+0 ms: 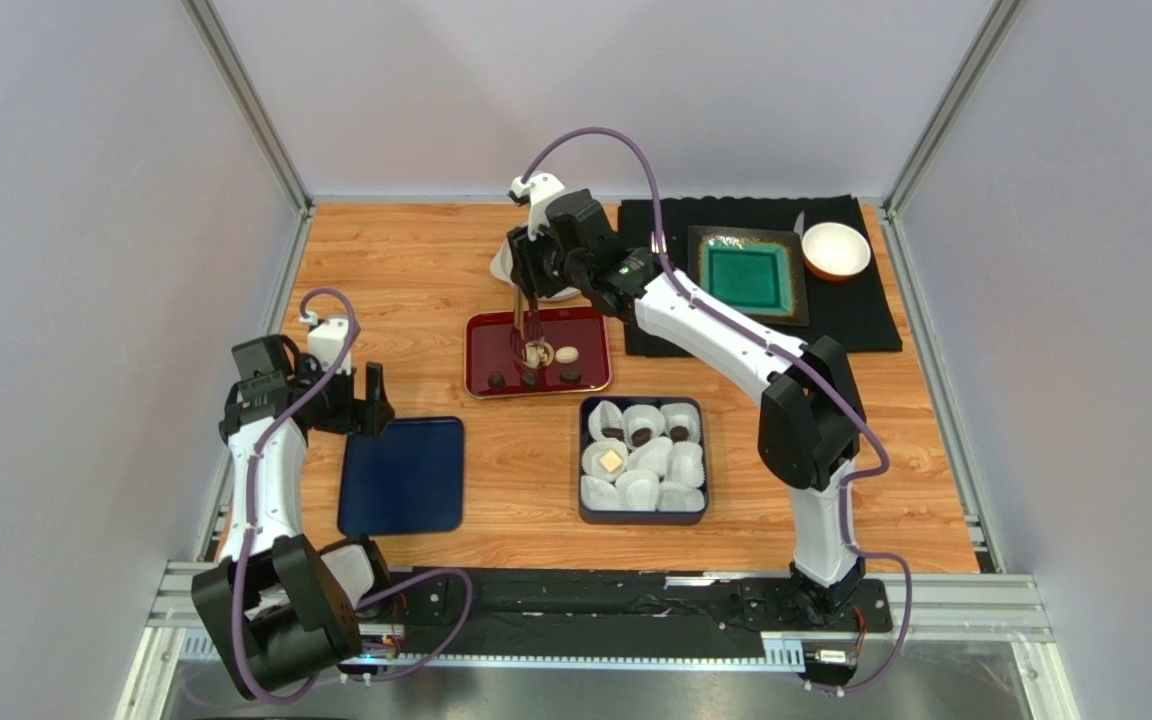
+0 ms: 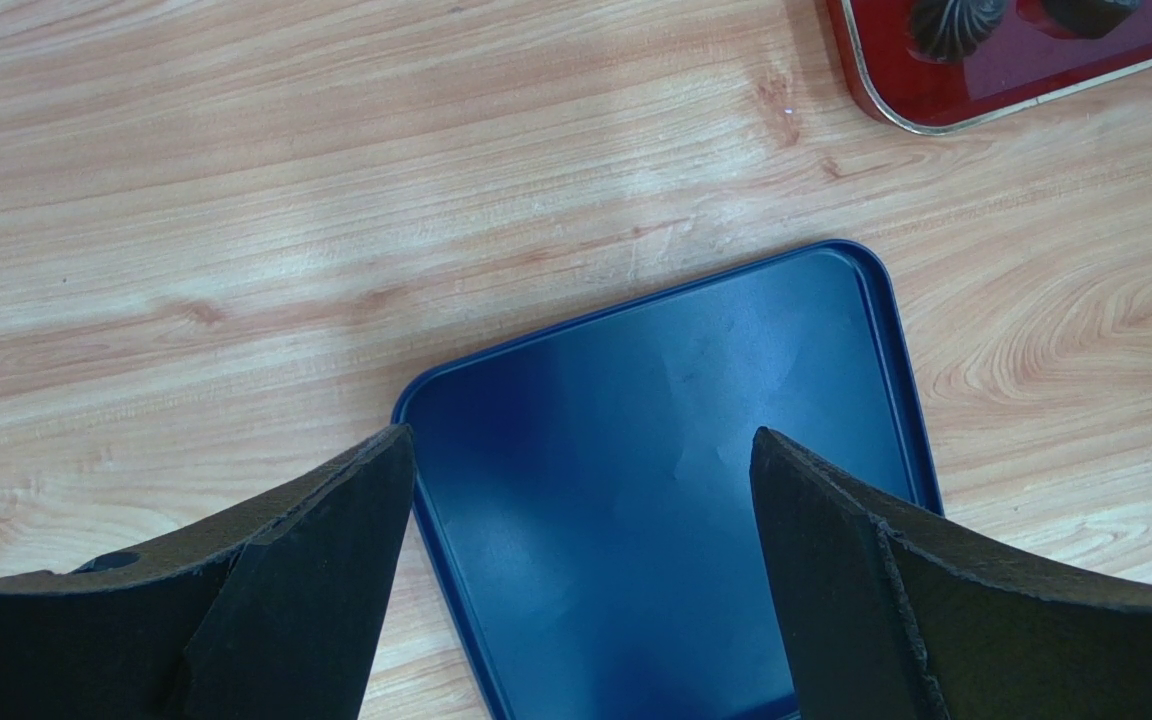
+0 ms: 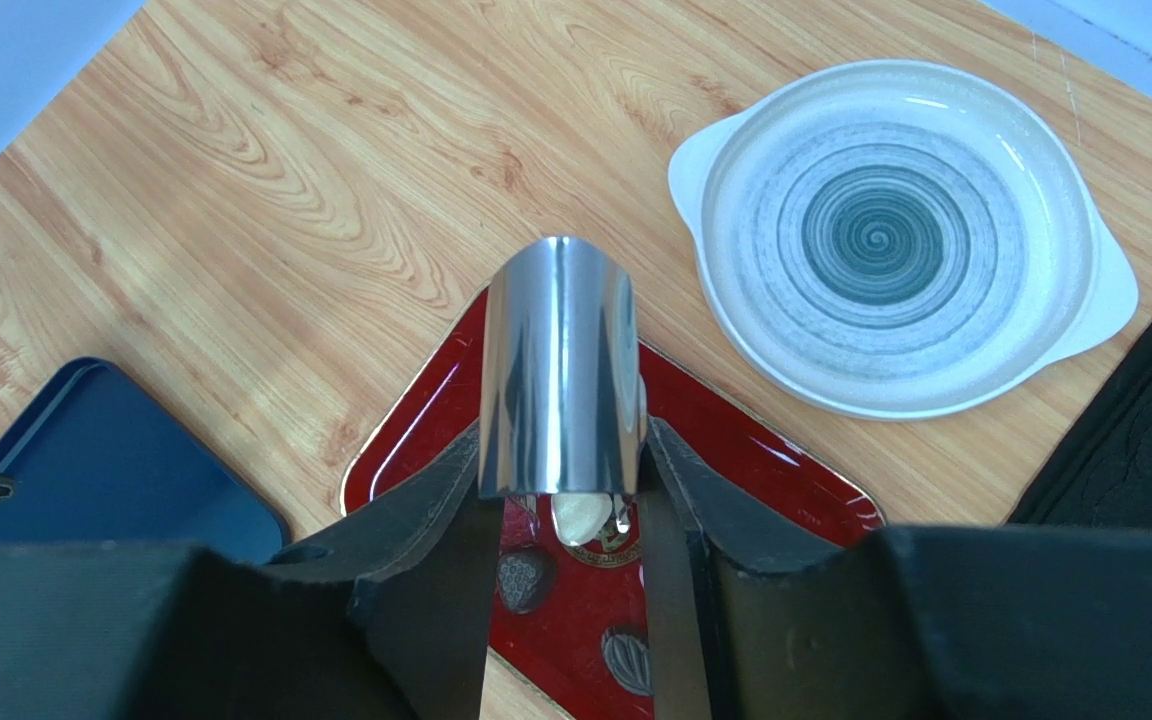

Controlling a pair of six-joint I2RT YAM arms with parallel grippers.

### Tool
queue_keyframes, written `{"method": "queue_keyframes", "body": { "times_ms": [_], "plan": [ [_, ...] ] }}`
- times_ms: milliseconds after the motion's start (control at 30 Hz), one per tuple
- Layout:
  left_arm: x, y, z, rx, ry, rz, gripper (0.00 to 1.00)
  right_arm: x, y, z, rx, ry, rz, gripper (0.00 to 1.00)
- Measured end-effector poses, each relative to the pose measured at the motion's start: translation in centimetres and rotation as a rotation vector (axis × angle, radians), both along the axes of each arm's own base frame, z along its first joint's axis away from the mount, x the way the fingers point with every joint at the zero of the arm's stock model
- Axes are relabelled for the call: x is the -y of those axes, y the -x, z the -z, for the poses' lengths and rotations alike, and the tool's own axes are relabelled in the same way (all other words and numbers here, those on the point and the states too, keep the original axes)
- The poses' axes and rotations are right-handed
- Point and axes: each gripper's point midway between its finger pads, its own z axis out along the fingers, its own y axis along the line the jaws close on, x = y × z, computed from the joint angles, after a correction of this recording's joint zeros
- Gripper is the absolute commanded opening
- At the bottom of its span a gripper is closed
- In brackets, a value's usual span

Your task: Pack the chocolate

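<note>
Right fingers (image 3: 432, 518) are clamped on metal tongs (image 3: 560, 368), tips down at a pale piece on the red tray (image 1: 585, 330) mid-bench (image 1: 417, 285). A few chocolate (image 1: 569, 374) pieces lie loose on that tray, and more sit in white paper cups (image 1: 642, 450) in the dark box (image 1: 584, 480) just beside it, toward the near edge. Left fingers (image 2: 327, 540) are spread wide, gripping nothing, over the blue tray (image 2: 657, 495) by the bench's left edge.

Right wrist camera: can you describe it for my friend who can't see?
The right gripper clamps a shiny metal tool above a red tray holding dark chocolates. A white plate with a grey swirl sits beyond, and a blue tray peeks in at left.
</note>
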Motion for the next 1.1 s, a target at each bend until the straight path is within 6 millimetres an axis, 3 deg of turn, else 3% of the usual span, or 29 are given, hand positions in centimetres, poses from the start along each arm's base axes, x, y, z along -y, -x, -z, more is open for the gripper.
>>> {"method": "queue_keyframes", "body": {
  "times_ms": [233,500,800,933,1100],
  "plan": [
    [0.0,0.0,0.1,-0.002,0.0,0.001,0.91,0.0,-0.2,0.8,-0.014,0.008,-0.002,0.35],
    [-0.1,0.0,0.1,-0.002,-0.001,0.0,0.91,-0.1,-0.1,1.0,-0.017,0.006,-0.007,0.19],
    [-0.2,0.0,0.1,-0.001,-0.001,-0.005,0.91,0.1,0.0,0.8,-0.01,0.015,-0.012,0.14],
    [-0.2,0.0,0.1,-0.002,0.001,-0.005,0.91,0.7,0.6,-0.9,0.009,0.015,-0.016,0.13],
    [-0.2,0.2,0.1,-0.005,0.003,-0.006,0.91,2.9,2.8,-6.8,0.086,-0.034,-0.021,0.12]
  ]
}}
